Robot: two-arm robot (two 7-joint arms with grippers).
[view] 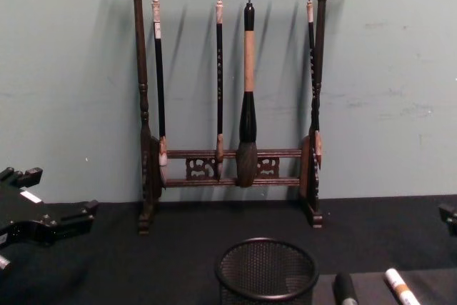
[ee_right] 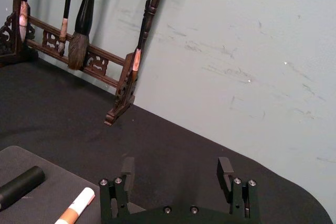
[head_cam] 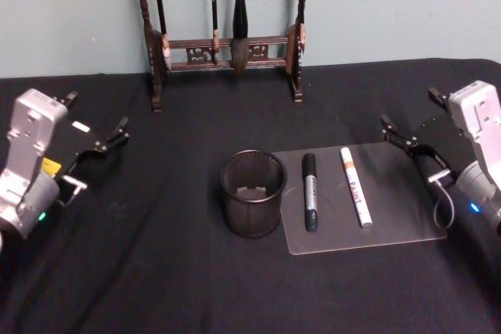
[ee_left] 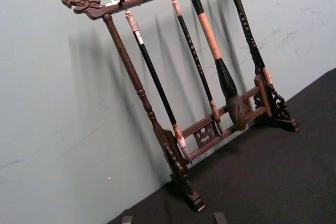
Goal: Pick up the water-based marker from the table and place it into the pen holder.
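The black wire-mesh pen holder [head_cam: 252, 193] [view: 266, 273] stands upright mid-table and holds no pen. Just right of it, two markers lie side by side on a grey mat [head_cam: 391, 209]: a black marker [head_cam: 310, 191] [ee_right: 21, 184] nearest the holder and a white marker [head_cam: 356, 197] [ee_right: 76, 208] with an orange band. Which one is the water-based marker I cannot tell. My left gripper [head_cam: 95, 117] [ee_left: 173, 217] hovers open at the far left, well away from the holder. At the far right, beyond the mat's edge, my right gripper [head_cam: 412, 111] [ee_right: 176, 169] is open and holds nothing.
A tall dark wooden rack [head_cam: 227, 44] [view: 228, 162] hung with calligraphy brushes stands at the back against the pale green wall. A black cloth covers the table, with bare cloth in front of the holder and on the left side.
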